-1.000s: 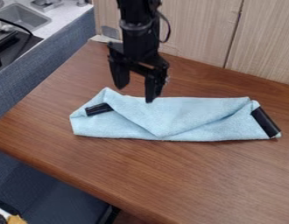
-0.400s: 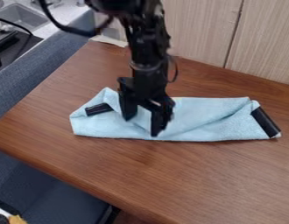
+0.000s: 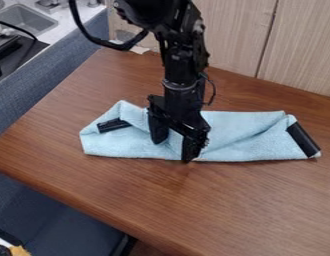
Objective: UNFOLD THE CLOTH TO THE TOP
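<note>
Camera view shows the black gripper [image 3: 173,150] hanging down over the light blue cloth [image 3: 248,130], its two fingers spread apart, with blue fabric visible between them. One fingertip is over the cloth's middle; the other is at its lower edge, on the side away from the wooden panels [image 3: 231,35]. Whether either tip presses on the fabric, I cannot tell. The cloth lies folded in a long band beneath the gripper, reaching out to both sides of it — farther to the right in the view than to the left. Left of the gripper, a short black strip [image 3: 114,125] lies on the cloth near that end; well to its right, a longer black strip [image 3: 303,140] crosses the other end at a slant. Around and below all this is the brown wooden table [image 3: 234,200]. Beyond the gripper, toward the upper left, is a sink [image 3: 27,20] — well apart from the cloth.
</note>
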`<state>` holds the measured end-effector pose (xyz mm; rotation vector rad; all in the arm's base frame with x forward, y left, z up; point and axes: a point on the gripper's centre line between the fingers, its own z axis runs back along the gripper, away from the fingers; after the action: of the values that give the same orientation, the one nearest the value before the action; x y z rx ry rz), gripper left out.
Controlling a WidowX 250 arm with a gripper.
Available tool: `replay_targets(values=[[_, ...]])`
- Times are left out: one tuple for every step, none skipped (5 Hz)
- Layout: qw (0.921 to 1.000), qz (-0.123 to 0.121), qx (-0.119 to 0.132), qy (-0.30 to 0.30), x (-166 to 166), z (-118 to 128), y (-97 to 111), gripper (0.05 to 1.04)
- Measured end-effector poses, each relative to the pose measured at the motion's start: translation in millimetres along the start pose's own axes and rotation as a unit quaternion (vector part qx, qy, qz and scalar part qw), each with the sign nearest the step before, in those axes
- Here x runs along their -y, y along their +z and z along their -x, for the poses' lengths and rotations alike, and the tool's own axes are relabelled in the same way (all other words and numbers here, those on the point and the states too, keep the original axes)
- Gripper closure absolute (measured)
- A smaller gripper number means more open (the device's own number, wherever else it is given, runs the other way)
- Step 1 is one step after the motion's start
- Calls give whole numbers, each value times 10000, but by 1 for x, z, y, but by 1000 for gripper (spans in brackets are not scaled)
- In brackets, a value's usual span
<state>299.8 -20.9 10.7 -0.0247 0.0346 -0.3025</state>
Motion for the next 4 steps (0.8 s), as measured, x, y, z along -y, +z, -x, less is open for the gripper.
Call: replay_targets(values=[[10000,-27,56,75,-1,-2,-1,419],[10000,-35,-9,79,-2,-1,-4,721],[10000,-52,11,84,-3,-2,-3,931],[10000,-9,14,64,-2,-4,-1,1022]])
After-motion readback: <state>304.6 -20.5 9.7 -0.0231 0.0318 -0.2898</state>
